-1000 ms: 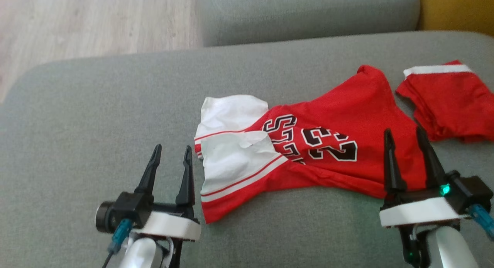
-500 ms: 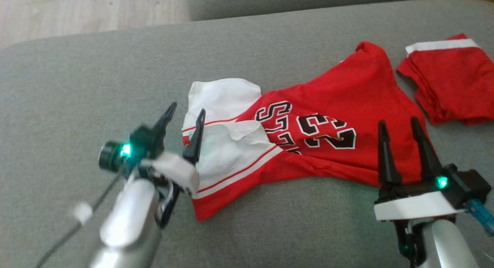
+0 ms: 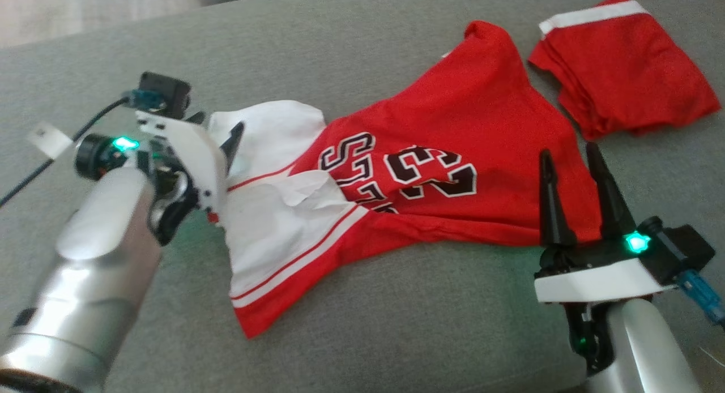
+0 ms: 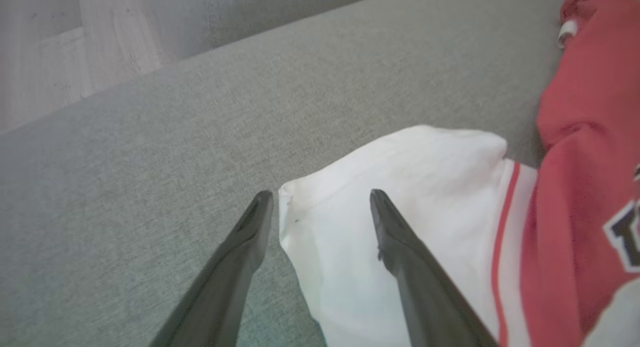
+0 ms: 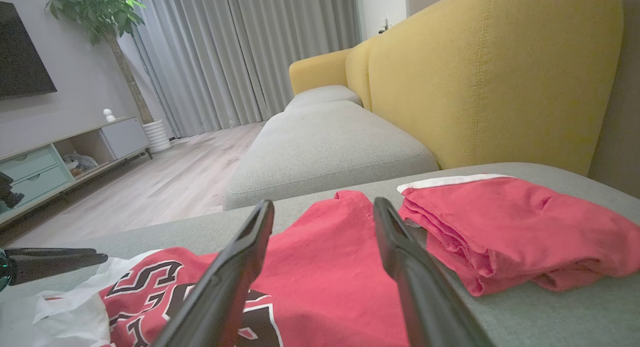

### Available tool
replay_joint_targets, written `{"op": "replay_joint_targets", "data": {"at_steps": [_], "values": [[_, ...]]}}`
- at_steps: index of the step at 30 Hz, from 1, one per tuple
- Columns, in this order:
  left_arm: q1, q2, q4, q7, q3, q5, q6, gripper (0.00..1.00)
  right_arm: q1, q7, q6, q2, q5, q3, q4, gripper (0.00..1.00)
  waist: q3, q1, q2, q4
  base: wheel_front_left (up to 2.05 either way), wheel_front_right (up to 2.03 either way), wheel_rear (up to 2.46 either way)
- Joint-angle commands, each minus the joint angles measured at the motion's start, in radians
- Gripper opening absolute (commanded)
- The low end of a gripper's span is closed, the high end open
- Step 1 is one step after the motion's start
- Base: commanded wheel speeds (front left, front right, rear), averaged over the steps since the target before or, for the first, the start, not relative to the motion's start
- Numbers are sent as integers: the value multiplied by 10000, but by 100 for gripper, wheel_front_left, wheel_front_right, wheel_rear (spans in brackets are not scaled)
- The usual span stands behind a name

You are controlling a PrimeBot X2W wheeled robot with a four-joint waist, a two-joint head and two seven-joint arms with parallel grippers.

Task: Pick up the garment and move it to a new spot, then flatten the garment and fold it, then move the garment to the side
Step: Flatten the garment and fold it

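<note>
Left wrist view: left end effector (image 4: 320,196), open and empty, has come astride the garment (image 4: 430,187) corner, poised for pickup.

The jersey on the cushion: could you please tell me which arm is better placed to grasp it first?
Left, probably. The left gripper has its open fingers either side of the white edge of the jersey; the right gripper, also open, hovers above its red part.

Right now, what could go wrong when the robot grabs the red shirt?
The open left end effector straddles only the white corner of the jersey, so it might pinch one thin layer and slip. The jersey lies crumpled near the folded red garment; dragging it could knock that untidy.
</note>
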Motion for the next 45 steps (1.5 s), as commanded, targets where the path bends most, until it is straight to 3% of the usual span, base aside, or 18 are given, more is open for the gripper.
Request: {"op": "replay_joint_targets", "data": {"at_steps": [1, 3, 13, 14, 15, 16, 23, 33, 37, 38, 39, 41, 45], "values": [[-490, 651, -131, 168, 3, -311, 18, 100, -252, -108, -9, -62, 90, 364, -367, 100, 149, -2, 0, -295, 0, 0, 0], [-692, 1088, 62, 364, -478, -743, 17, 100, -264, -108, -9, -62, 139, 467, -390, 100, 216, -2, 0, -459, 0, 0, 0], [-1033, 1557, 294, 475, -1525, -1934, 16, 100, -293, -108, -9, -62, 200, 428, -501, 100, 415, -2, 0, -675, 0, 0, 0], [-1065, 1563, 306, 520, -1629, -2067, 16, 88, -296, -108, -9, -62, 199, 436, -506, 100, 443, -2, 0, -684, 0, 0, 0], [-1113, 1583, 307, 509, -1721, -2171, 16, 14, -302, -108, -9, -62, 198, 442, -514, 100, 471, -2, 0, -689, 0, 0, 0], [-1181, 1610, 304, 432, -1786, -2260, 16, 0, -310, -108, -9, -62, 198, 449, -520, 100, 497, -2, 0, -697, 0, 0, 0], [-2173, 1852, 955, -1665, -1701, -1851, 68, 0, -344, -108, -9, -62, 168, 500, -504, 100, 607, -2, 0, -715, 0, 0, 0], [-3924, 1749, 2371, -4485, -1775, -692, 642, 0, -407, -108, -9, -62, 102, 736, -464, 100, 687, -2, 0, -746, 0, 0, 0], [-4550, 1645, 2931, -5106, -1841, -423, 802, 0, -466, -108, -9, -62, 79, 903, -483, 100, 810, -2, 0, -814, 0, 0, 0], [-4713, 1619, 3044, -5246, -1864, -354, 852, 4, -487, -108, -9, -62, 79, 933, -491, 100, 854, -2, 0, -827, 0, 0, 0], [-4902, 1636, 3165, -5455, -1863, -276, 958, 71, -515, -109, -9, -62, 84, 971, -501, 100, 911, -2, 0, -846, 0, 0, 0], [-5211, 1599, 3384, -5900, -1768, -195, 1341, 100, -559, -109, -9, -62, 99, 1034, -503, 100, 991, -2, 0, -855, 0, 0, 0], [-5315, 1253, 3721, -6188, -1839, -147, 1268, 100, -600, -109, -9, -62, 107, 1037, -482, 100, 1075, -2, 0, -759, 0, 0, 0]]}}
